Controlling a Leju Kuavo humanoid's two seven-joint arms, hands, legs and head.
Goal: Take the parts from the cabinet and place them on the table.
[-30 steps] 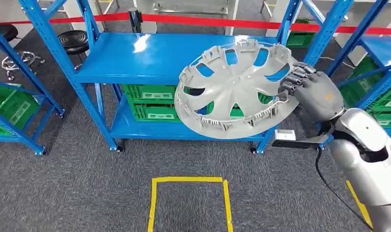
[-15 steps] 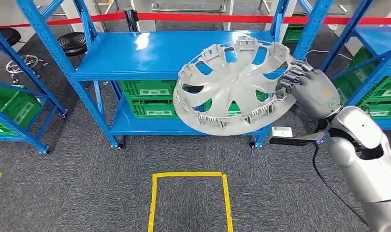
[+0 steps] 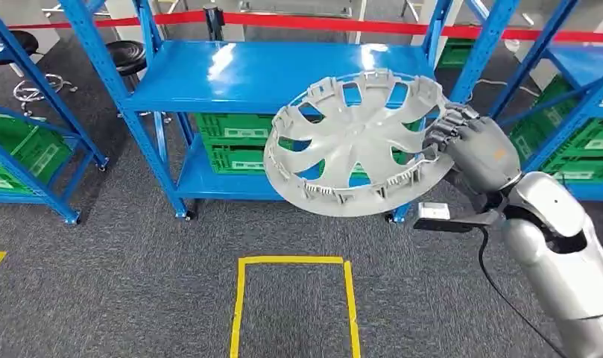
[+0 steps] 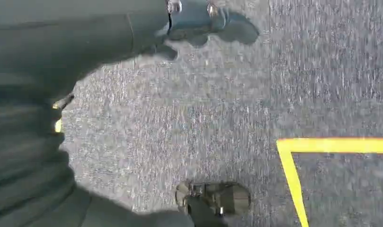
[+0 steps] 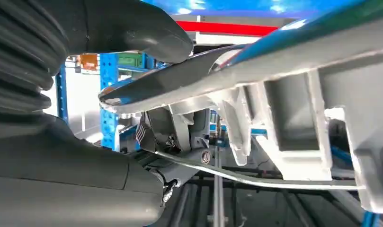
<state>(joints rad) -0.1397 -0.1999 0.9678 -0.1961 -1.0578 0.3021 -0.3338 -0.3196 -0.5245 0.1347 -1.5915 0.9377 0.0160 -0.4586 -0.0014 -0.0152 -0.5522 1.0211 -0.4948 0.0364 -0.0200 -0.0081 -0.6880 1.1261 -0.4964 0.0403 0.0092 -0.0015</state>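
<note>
A large grey wheel cover [image 3: 352, 142] with curved spokes hangs in the air in front of the blue shelf rack [image 3: 231, 74], tilted toward me. My right hand [image 3: 473, 145] grips its rim at the right side, fingers curled over the edge. Up close in the right wrist view, the cover's rim [image 5: 274, 71] with its ribbed clips sits between the thumb [image 5: 132, 28] and the rest of my right hand [image 5: 71, 175]. The left wrist view looks down at the grey carpet, and my left hand's dark fingers show at the upper left there.
Green crates [image 3: 235, 149] sit on the rack's lower level. More blue racks with green crates stand at the left [image 3: 22, 149] and the right [image 3: 581, 142]. A yellow taped square [image 3: 294, 298] marks the carpet in front. Black stools [image 3: 127, 56] and a red barrier tape [image 3: 402, 26] lie behind.
The whole view has shifted a little as the camera moved. The wheel cover stays in my right hand's grip and sits slightly lower and further left in the picture.
</note>
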